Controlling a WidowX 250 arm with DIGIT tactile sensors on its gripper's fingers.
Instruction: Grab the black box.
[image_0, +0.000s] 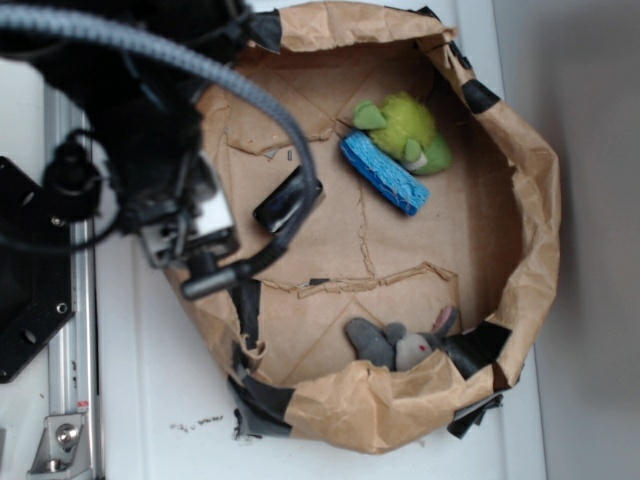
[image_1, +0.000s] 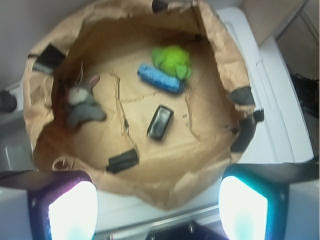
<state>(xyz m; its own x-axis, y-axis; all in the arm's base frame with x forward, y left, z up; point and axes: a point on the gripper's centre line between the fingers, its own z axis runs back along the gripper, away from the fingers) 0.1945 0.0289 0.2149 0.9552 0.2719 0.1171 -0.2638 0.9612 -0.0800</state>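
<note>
Half the black box (image_0: 283, 203) behind a cable (image_0: 250, 100).

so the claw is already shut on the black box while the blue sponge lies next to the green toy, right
Not quite. The wrist view shows the claw open and apart from the black box, which lies untouched on the paper floor. The rest holds: the blue sponge does lie next to the green toy.
</note>
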